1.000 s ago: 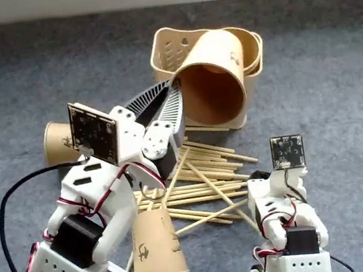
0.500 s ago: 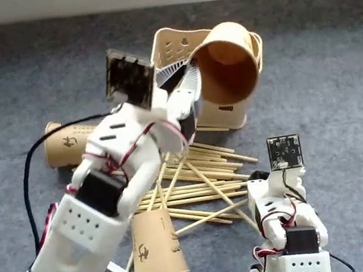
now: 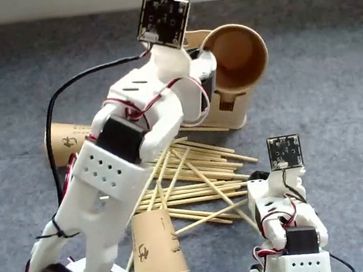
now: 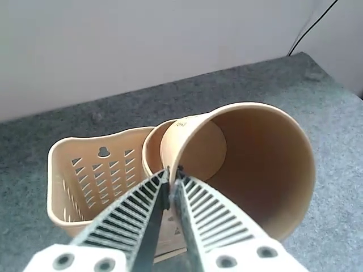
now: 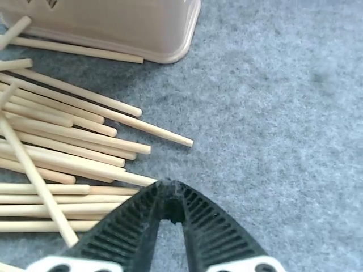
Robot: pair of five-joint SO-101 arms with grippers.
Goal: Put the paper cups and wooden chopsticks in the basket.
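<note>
Your left gripper (image 4: pixel 171 175) is clamped on the rim of a paper cup (image 4: pixel 255 170), tilted just over the basket (image 4: pixel 85 170), where a second cup (image 4: pixel 150 148) sits inside. Your right gripper (image 5: pixel 170 195) is closed on nothing, above the chopsticks (image 5: pixel 74 150) lying beside the basket.

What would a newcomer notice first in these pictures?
The left gripper stands out, its fingers pinching the rim of a tilted paper cup over the basket at the far side of the table. Nearer, a heap of wooden chopsticks sprawls, with a second cup and a third cup lying beside it.
</note>
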